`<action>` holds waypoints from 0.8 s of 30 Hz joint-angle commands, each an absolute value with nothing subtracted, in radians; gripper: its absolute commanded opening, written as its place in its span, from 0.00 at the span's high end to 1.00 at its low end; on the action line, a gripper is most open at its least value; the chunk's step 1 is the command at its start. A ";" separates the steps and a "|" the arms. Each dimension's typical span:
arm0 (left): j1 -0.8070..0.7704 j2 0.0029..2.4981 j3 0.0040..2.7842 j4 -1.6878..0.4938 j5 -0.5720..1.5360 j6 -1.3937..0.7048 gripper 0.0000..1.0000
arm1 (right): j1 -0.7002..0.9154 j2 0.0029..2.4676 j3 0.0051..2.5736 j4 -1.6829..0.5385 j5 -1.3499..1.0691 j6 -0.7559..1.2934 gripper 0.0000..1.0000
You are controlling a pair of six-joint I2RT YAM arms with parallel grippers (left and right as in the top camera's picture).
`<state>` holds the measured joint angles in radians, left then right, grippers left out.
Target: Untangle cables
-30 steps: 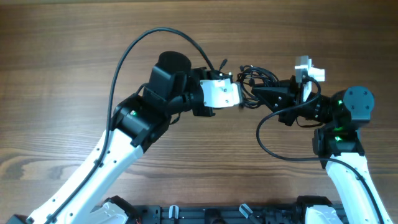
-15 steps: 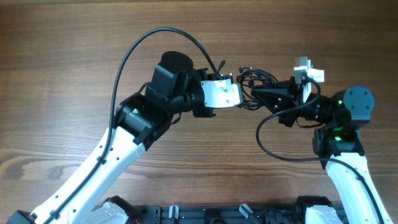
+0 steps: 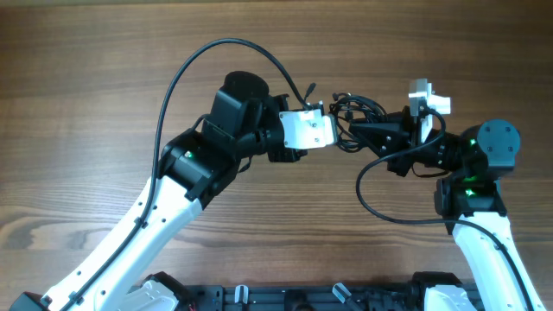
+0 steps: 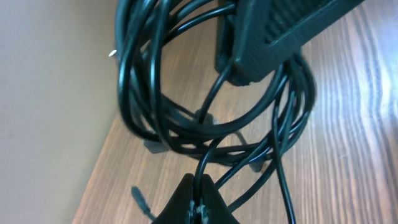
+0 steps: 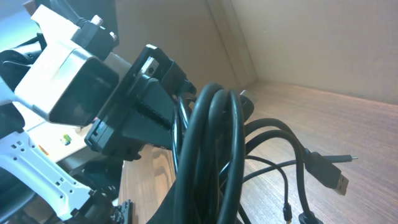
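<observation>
The cables (image 3: 356, 105) are bunched in one knot over the counter (image 3: 104, 69), upper right of centre in the overhead view, between both arms. The right fingers (image 4: 267, 31) are clamped on the thick coil, probably to anchor it. The left fingers (image 4: 181, 203) are pinched tight on a single strand, apparently ready to draw it free.

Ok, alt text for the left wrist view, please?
A tangle of thin black cables hangs over a wooden table. The left end effector, at the bottom edge, is shut on one strand; the right end effector holds the bundle from the upper right.
</observation>
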<state>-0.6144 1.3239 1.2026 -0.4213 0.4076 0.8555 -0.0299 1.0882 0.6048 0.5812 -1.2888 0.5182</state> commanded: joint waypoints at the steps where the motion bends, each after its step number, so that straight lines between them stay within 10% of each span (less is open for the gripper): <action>1: -0.612 1.329 1.203 -0.371 0.185 0.739 0.96 | -0.032 1.076 0.614 0.582 -1.274 0.500 0.95; 24: -0.612 1.328 1.203 -0.301 -0.281 -0.327 0.96 | -0.032 1.076 0.614 0.515 -1.122 0.588 0.96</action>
<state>-0.6155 1.3258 1.2007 -0.2924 -0.1814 -0.2745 -0.0299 1.0882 0.6048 0.5117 -1.1313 0.5797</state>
